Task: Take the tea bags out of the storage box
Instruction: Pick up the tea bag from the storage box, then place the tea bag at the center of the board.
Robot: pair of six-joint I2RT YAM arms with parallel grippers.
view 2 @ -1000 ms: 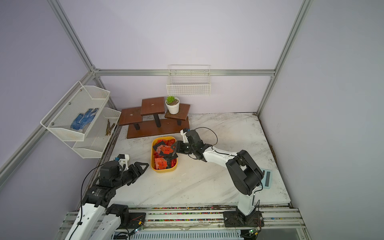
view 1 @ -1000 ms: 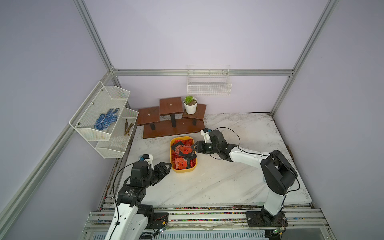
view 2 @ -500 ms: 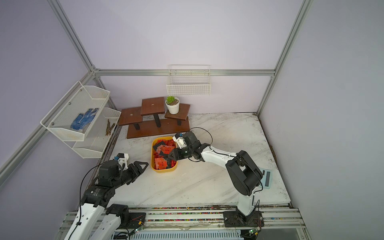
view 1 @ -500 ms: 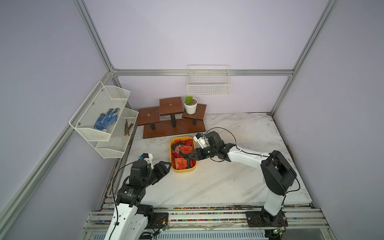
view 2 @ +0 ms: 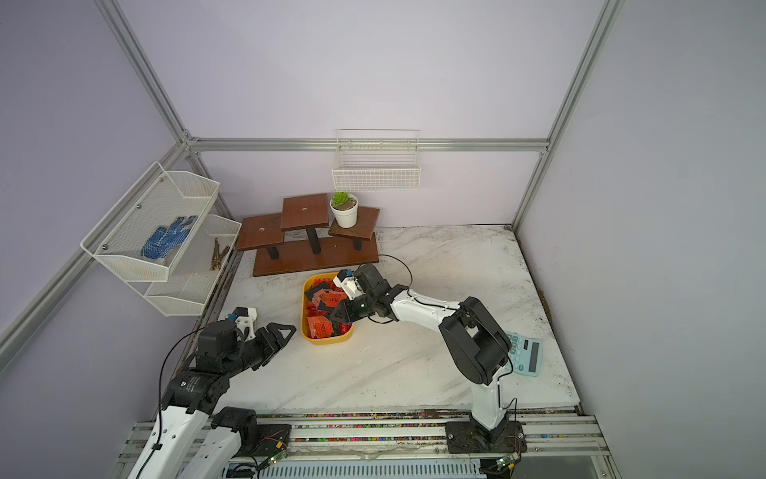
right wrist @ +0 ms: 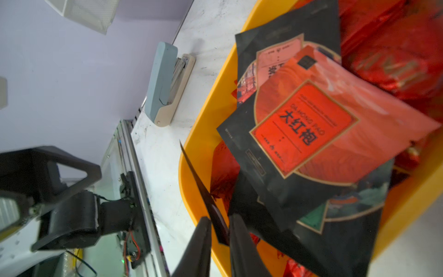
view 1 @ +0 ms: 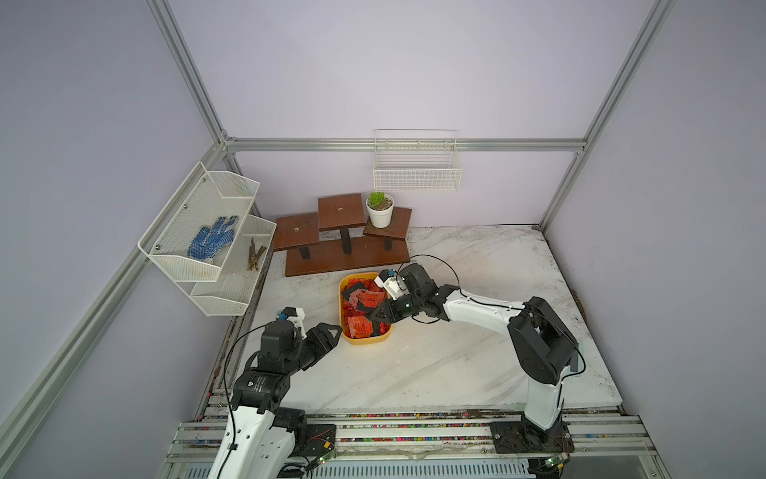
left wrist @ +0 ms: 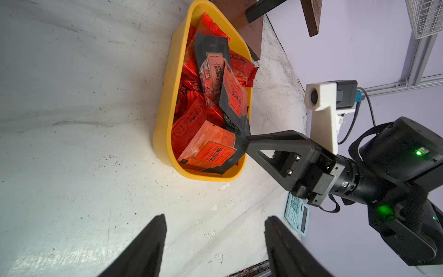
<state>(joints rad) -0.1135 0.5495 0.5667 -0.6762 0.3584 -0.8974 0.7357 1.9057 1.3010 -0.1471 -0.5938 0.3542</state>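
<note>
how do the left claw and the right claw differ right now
The left claw stands open with nothing between its fingers; the right claw is pinched shut on the edge of a black packet. The left claw sits outside the storage box, beside it; the right claw reaches into the box. Both are black with triangular fingers and point toward the box.

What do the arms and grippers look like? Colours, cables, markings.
Left arm and right arm: white link shells, black joints. Left gripper and right gripper: black, triangular open-frame fingers tapering to points. Each wrist carries a white camera mount with a blue plug. Thin black cables loop off the wrists; green LEDs on the right arm.
</note>
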